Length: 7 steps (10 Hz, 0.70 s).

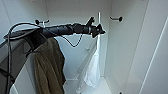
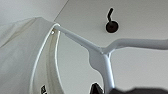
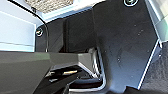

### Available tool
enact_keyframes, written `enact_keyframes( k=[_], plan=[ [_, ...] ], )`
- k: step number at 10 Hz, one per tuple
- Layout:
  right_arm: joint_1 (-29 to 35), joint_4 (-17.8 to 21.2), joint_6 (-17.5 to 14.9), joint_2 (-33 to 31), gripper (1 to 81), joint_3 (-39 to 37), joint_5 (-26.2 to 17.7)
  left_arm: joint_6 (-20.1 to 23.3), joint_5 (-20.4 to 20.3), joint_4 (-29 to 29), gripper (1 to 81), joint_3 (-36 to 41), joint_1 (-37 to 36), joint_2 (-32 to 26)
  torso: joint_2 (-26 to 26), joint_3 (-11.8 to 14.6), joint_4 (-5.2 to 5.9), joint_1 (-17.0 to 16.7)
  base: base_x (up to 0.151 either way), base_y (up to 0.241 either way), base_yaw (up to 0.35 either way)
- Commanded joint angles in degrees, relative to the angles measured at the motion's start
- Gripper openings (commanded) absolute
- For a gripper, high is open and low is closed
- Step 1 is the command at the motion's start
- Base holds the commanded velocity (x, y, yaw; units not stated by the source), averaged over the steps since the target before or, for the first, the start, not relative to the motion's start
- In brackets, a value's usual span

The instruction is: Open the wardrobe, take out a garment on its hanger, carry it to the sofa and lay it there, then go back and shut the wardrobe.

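Hanger (image 2: 105, 57) sits at left end effector (image 1: 99, 29) — garment (image 1: 91, 67) hanging below.

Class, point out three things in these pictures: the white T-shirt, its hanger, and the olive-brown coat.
T-shirt (image 1: 92, 71), head view, on its hanging fabric.
Hanger (image 2: 100, 53), left wrist view, where its arms join the neck.
Coat (image 1: 50, 67), head view, on its front fabric.

Inside the wardrobe (image 1: 125, 50): one white garment (image 1: 91, 67) on one white hanger (image 2: 105, 53); one olive-brown coat (image 1: 48, 67) left of the garment; two dark wall hooks, one (image 1: 117, 18) right of the garment and one (image 1: 40, 22) above the coat.
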Motion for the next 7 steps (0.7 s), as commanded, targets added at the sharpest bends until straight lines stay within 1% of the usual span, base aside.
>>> enact_keyframes(
  k=[1,3,4,6,7],
  plan=[
    [2.1,-0.2,-0.3,0.8,81.1,0.7,-2.9,0.7,-10.2,1.5,1.0,3.5,-7.8,0.5,0.0,0.0,0.0,0.0,0.0,0.0,0.0],
    [2.1,-0.2,-0.3,0.8,81.1,0.7,-2.8,0.9,-17.9,1.7,1.0,8.7,-3.7,-0.3,0.0,0.0,0.0,0.0,0.0,0.0,0.0],
    [2.0,-0.2,-0.3,0.8,81.1,0.7,-2.8,0.9,-20.3,1.7,1.0,11.5,-2.6,-1.0,0.0,0.0,0.0,0.0,0.0,0.0,0.0],
    [2.1,-0.2,-0.3,0.9,81.1,0.7,-2.8,0.8,-21.4,1.5,1.0,14.3,-2.4,-2.1,0.0,0.0,0.0,0.0,0.0,0.0,0.0],
    [2.1,-0.2,-0.3,0.9,81.1,0.7,-2.8,0.8,-23.0,1.2,1.0,16.4,-2.4,-3.9,0.0,0.0,0.0,0.0,0.0,0.0,0.0]
  ],
)
